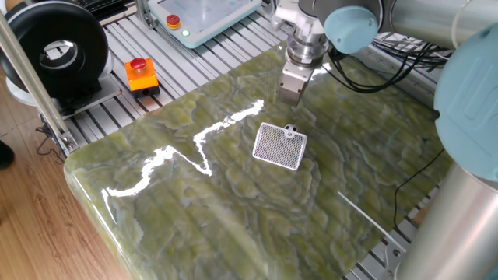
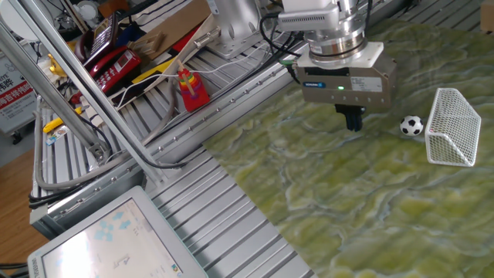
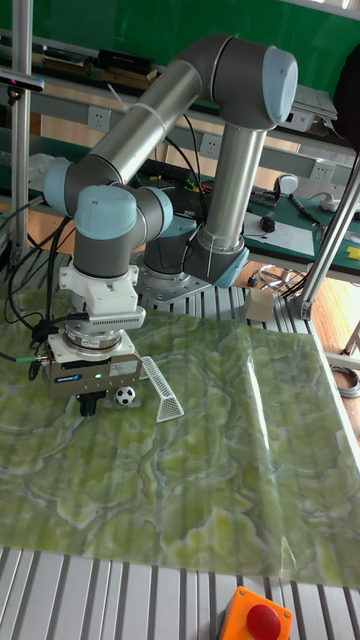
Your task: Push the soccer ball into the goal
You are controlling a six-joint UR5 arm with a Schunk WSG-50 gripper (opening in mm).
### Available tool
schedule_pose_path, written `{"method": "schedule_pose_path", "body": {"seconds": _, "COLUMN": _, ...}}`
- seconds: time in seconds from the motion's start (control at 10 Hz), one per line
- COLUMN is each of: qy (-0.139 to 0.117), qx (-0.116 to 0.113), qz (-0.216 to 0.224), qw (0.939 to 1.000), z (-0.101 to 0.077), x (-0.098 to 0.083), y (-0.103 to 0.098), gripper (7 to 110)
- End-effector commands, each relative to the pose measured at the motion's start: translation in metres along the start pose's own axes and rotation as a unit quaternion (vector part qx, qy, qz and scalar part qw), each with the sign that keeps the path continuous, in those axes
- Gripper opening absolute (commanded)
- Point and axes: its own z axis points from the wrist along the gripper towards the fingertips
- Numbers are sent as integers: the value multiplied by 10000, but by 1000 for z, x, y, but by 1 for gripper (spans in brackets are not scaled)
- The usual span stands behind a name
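Observation:
The soccer ball (image 2: pixel 412 126) is tiny, white with black patches, and rests on the green marbled table just in front of the goal's open mouth. The goal (image 2: pixel 451 127) is a small white frame with a grey mesh back. The other fixed camera shows the ball (image 1: pixel 289 130) at the goal's (image 1: pixel 280 145) far edge. My gripper (image 2: pixel 353 123) hovers low over the table, a short way from the ball on the side away from the goal, its fingers shut with nothing in them. In the tall fixed view the gripper (image 3: pixel 90 405), ball (image 3: pixel 124 396) and goal (image 3: pixel 163 388) stand in a row.
An orange box with a red button (image 1: pixel 141 74) sits on the slatted aluminium bench beyond the table. A white pendant (image 2: pixel 116 239), a red bottle (image 2: pixel 191 89) and cables lie off the green top. A black round unit (image 1: pixel 54 50) stands at the far corner.

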Motion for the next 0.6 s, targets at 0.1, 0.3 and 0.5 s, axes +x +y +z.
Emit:
{"method": "schedule_pose_path", "body": {"seconds": 0.1, "qy": 47, "qx": -260, "qz": 216, "qw": 9994, "z": 3, "x": -2, "y": 20, "gripper": 7}}
{"method": "schedule_pose_path", "body": {"seconds": 0.3, "qy": 64, "qx": -242, "qz": 283, "qw": 9993, "z": 4, "x": -4, "y": 23, "gripper": 7}}
{"method": "schedule_pose_path", "body": {"seconds": 0.5, "qy": 85, "qx": -233, "qz": 367, "qw": 9990, "z": 6, "x": -6, "y": 29, "gripper": 7}}
